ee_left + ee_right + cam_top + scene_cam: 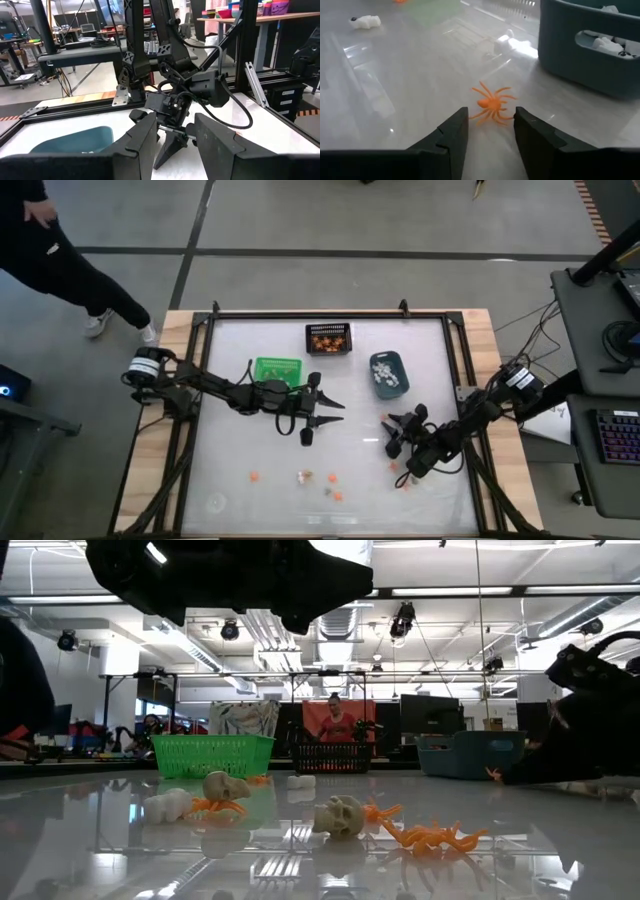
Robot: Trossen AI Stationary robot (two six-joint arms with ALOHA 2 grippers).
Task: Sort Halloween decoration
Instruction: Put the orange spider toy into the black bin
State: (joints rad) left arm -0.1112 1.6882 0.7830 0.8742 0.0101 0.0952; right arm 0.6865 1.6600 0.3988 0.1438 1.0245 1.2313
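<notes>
Aiming at an orange spider [492,105], flat on the table [395,75], just ahead of the right gripper [491,114] and near the blue-grey bin [580,55] of white pieces. Not gripping it yet: jaws apart and empty, tips low over the surface.

Risks pinching only a thin leg, then dropping it on the way to a bin. Closing too far back could nudge it forward instead. Coming in any lower could scrape the tabletop.

Further out, leaves skulls [340,815] and orange bits loose near the front edge. Parks the left gripper [342,411] mid-table beside the green basket [276,367], released and holding nothing.
</notes>
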